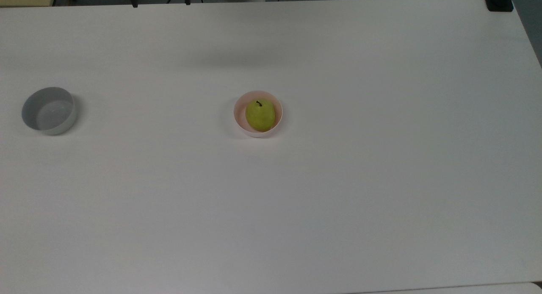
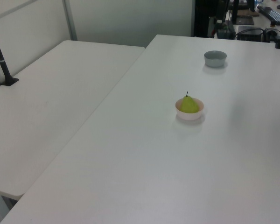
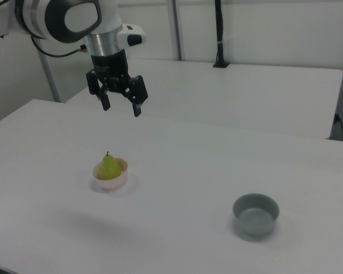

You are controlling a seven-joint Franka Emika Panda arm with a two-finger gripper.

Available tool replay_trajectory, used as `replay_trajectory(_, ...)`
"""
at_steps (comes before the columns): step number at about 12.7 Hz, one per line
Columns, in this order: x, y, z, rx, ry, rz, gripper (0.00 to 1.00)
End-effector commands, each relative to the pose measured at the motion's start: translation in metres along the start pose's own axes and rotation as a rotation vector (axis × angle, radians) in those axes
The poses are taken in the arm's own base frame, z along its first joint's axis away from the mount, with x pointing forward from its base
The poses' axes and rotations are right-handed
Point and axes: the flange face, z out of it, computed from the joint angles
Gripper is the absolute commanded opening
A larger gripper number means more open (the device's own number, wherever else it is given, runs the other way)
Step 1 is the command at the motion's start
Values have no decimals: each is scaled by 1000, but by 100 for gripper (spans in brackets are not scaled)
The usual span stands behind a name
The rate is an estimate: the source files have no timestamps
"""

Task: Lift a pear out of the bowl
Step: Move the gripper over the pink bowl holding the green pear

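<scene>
One pear [image 1: 260, 115] sits upright in the pale-pink bowl [image 1: 239, 118], stem up, filling most of it; that bowl stands on the white table [image 1: 338, 179], and a grey bowl [image 1: 48, 110] stands well apart from it, toward the top view's left; in the right view the gripper [image 3: 120, 103] hangs high above the pink bowl and a little behind it, its fingers spread wide and grasping nothing; the step in hand looks like the approach, with no descent begun; the next move, I judge, calls for centring over the bowl, coming straight down, and closing on the pear's body without clipping the bowl's rim.
</scene>
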Motion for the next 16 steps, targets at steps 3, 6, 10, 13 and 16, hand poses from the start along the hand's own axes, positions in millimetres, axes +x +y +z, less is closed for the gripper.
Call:
replay_trajectory(3, 0, -6, 0, 10, 8, 14, 100)
replay_trajectory(6, -1, -5, 0, 3, 5, 7, 100)
replay_trajectory(10, 1, -15, 12, -13, -27, -141, 100)
replay_trajectory(13, 4, -24, 21, -37, -49, -213, 100)
replay_trajectory(16, 18, -67, 52, -26, -100, -362, 100)
